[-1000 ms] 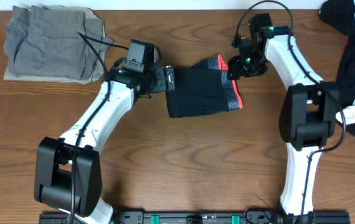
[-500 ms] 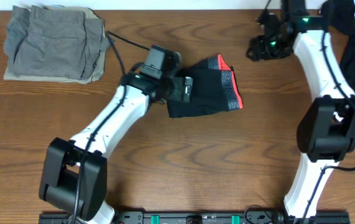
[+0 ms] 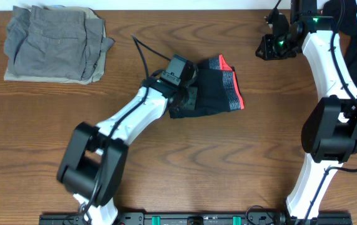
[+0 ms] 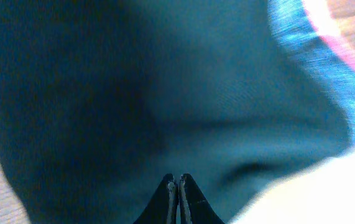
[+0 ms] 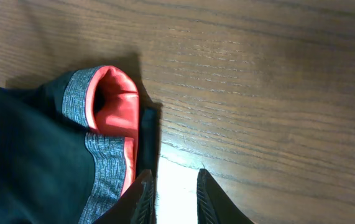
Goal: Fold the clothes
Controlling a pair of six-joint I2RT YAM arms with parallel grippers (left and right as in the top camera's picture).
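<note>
On the table (image 3: 165, 162), one black garment (image 3: 212, 94), one grey pile (image 3: 53, 44); left pincer (image 4: 177, 180) closed, right pincer (image 5: 173, 177) parted, empty.

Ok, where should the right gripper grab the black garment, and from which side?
Probably the grey and coral band along the garment's right edge, near its far corner, where it gapes open into a raised lip. Come from the right with the right gripper, open and empty. The left gripper pinches the opposite edge, so this end is free.
</note>
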